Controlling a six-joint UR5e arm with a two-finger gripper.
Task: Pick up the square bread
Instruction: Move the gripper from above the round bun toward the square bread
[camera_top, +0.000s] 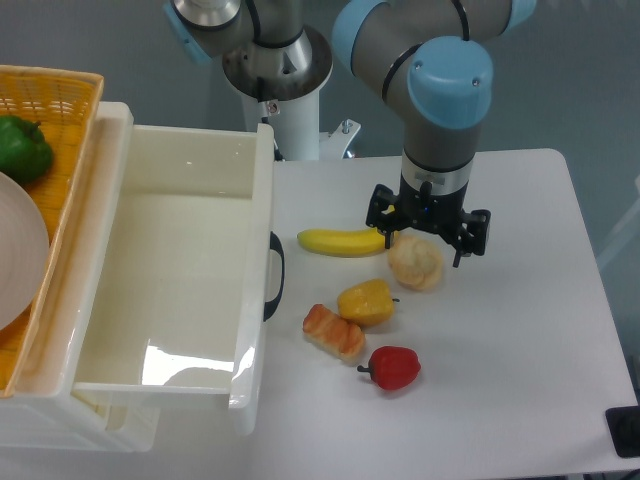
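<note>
The square bread (334, 332) lies on the white table, orange-brown with paler stripes, just right of the white bin. It touches the yellow pepper (367, 302) at its upper right. My gripper (425, 240) hangs further up and to the right, over the round beige bun (416, 263). Its black fingers (383, 212) are spread apart and hold nothing. The gripper is well apart from the bread.
A banana (342, 242) lies left of the gripper. A red pepper (393, 368) lies lower right of the bread. A large white bin (262, 330) with a black handle stands to the left. Beyond it is a wicker basket (60, 100) holding a green pepper (22, 148) and a white plate (15, 250).
</note>
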